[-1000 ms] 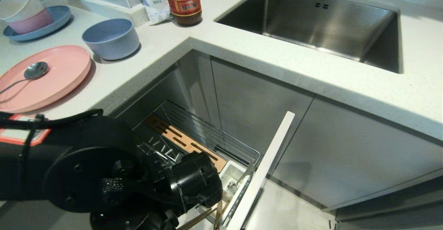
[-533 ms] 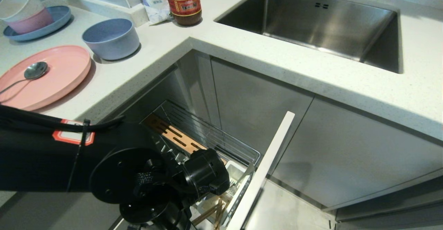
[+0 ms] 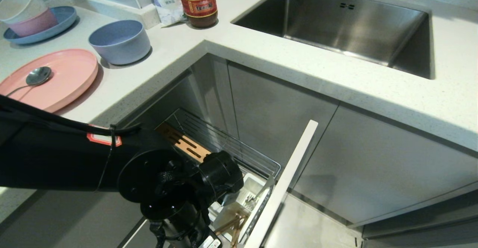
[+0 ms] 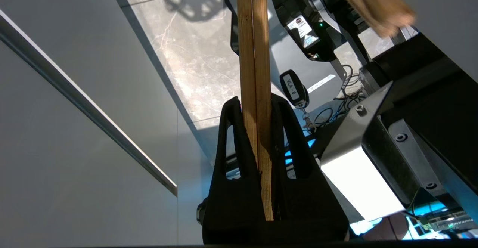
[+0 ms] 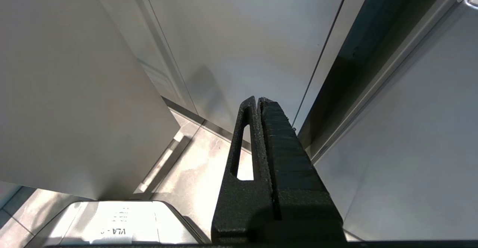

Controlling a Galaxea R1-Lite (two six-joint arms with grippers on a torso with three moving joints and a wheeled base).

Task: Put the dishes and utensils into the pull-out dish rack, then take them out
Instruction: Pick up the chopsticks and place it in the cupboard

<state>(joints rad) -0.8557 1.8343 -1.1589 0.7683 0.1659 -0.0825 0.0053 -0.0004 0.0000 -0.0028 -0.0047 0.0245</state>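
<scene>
Two chopsticks (image 4: 254, 72) being held, pinched tight in the left gripper (image 4: 257, 136), low over the near end of the pull-out dish rack (image 3: 224, 143); loading or unloading unclear; right gripper (image 5: 261, 128) idling closed, empty; next, probably needing careful aiming at the utensil cup (image 3: 251, 188).

a home kitchen: steel sink (image 3: 347, 27) set in a white countertop (image 3: 298, 65), grey cabinets (image 3: 373, 166).

White speckled surface (image 3: 283, 59), L-shaped, steel sink (image 3: 336, 24) set in; flat grey cabinet fronts (image 3: 373, 166) below; floor (image 4: 190, 42) probably pale marble-look tile.
</scene>
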